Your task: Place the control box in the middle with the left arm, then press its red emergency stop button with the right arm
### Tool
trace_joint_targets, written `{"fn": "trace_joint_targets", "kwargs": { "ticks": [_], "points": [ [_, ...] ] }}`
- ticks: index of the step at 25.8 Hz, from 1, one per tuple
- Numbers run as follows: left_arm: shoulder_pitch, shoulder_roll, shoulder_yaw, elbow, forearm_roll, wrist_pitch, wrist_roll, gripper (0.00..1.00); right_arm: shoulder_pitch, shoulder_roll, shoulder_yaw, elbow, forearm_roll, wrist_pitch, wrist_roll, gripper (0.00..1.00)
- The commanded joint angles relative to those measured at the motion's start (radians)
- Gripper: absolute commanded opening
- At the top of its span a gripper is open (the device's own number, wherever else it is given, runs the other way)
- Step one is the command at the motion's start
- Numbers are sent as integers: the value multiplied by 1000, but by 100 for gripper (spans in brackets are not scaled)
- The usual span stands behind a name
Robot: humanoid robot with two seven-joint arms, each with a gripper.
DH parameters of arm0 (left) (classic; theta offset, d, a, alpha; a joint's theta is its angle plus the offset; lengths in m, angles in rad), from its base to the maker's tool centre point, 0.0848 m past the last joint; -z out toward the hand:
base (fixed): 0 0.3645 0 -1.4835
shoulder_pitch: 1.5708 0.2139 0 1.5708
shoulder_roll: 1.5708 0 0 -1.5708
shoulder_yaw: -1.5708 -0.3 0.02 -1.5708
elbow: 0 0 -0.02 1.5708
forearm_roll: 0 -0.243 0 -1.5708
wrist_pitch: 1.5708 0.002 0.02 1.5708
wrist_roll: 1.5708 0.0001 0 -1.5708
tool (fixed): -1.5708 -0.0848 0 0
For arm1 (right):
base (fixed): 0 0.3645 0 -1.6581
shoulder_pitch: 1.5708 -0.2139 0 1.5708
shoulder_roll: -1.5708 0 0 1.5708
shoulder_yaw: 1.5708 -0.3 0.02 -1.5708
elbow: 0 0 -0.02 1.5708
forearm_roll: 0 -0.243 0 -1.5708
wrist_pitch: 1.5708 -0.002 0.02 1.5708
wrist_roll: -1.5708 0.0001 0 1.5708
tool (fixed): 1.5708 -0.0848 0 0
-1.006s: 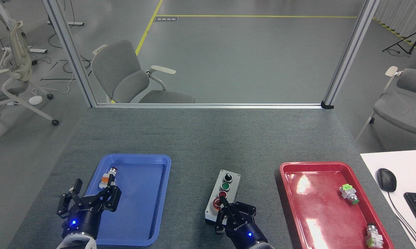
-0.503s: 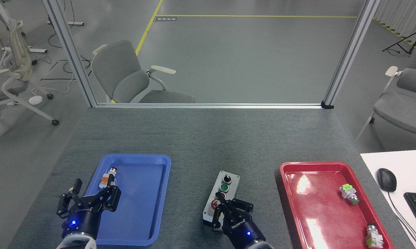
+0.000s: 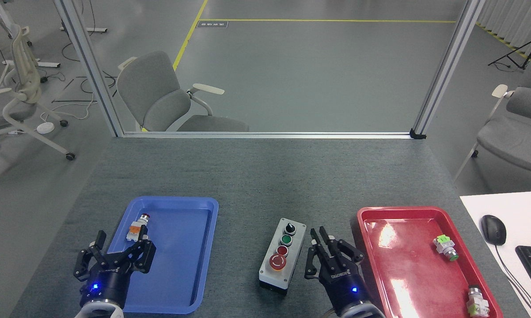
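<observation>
My right gripper (image 3: 319, 238) has lifted off the red emergency stop button (image 3: 277, 262) and now sits beside the control box (image 3: 283, 253), fingers apparently together. The box rests mid-table between the trays. The press is likely done. Left gripper (image 3: 115, 255) is spread, empty.

The control box (image 3: 282, 255) lies flat on the bare grey-green felt tabletop (image 3: 256, 176), between the blue tray on the left and the red tray on the right, toward the near edge. It is an oblong light-grey box on a black base, its long axis running near to far with a slight lean to the right. Its face carries a black knob farthest, then a green button, a small red button, and nearest the red emergency stop button (image 3: 277, 262), uncovered, with white arrow marks.
</observation>
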State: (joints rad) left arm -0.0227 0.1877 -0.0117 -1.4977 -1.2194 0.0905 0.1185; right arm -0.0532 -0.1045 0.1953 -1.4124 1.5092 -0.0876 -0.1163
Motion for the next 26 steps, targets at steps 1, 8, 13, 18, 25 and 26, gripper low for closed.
{"fn": "trace_joint_targets", "kwargs": {
  "ticks": [1,8,13,18,25,26],
  "points": [
    [9,1,-2,-1,-2,-2,1,99,16,-46,-105,0,-14,-9,1,99],
    [40,-1,-2,-15,-2,-34,3,99,59,-72,-247,0,-27,-1,6,99],
    [63,-5,-2,-41,0,-35,3,99,79,-70,-280,-22,-33,2,4,99],
    [63,-7,-4,-41,0,-37,3,99,90,-70,-281,-34,-46,-4,9,99],
    [63,-5,-4,-42,0,-37,3,99,90,-83,-283,-57,-50,0,7,99],
    [63,-5,-4,-42,0,-37,3,99,90,-83,-283,-59,-50,2,6,99]
  ]
}}
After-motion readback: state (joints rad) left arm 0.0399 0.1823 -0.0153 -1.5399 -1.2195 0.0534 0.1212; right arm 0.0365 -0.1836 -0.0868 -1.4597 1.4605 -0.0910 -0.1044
